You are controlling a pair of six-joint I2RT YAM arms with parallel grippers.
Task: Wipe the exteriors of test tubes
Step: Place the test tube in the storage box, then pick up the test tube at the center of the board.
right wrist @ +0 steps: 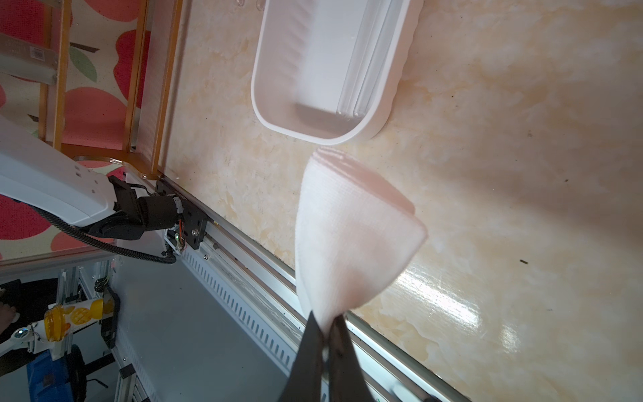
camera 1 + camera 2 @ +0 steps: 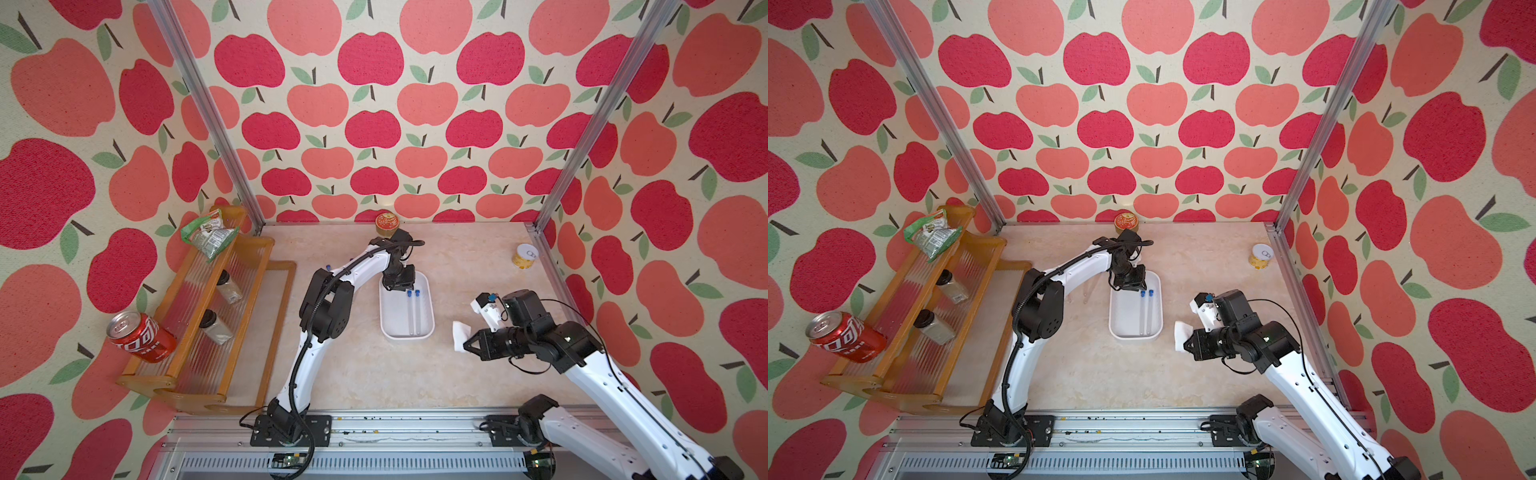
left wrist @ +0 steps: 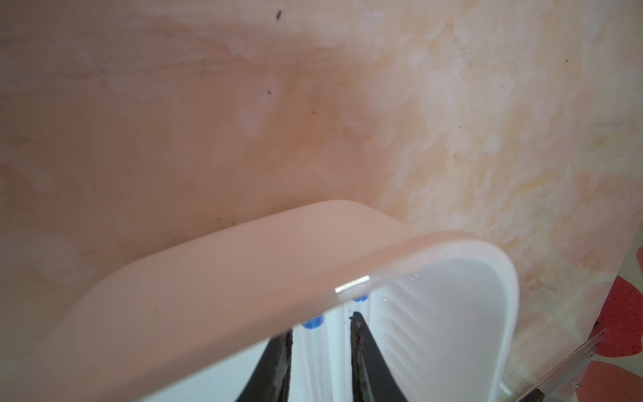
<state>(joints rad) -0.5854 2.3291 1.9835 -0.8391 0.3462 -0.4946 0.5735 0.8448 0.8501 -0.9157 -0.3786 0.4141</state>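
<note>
White plastic tray (image 2: 407, 337), mid-table, is shown in both top views with two test tubes (image 2: 413, 313) laid side by side along it, blue caps at the far end. The left gripper (image 2: 401, 284) is poised over that capped end. The right gripper (image 2: 467, 345) is set well apart from the tray, with a white cloth (image 2: 460, 334) pinched in it. What appears to be a further blue cap (image 2: 328, 267) is glimpsed on the table just beside the left arm, and could be knocked if that arm is swung. Left wrist view: the fingers (image 3: 368, 362) are seen parted, astride one tube close under the tray wall; contact cannot be judged. A clear, smooth, round tube is judged likely to roll or slip if nipped off-centre, and the rim could be caught on lifting. Right wrist view: the jaws are pressed together on one corner of the cloth, the rest fanned out loose. It could be pulled free, or fail to wrap a tube, when wiping is attempted.
</note>
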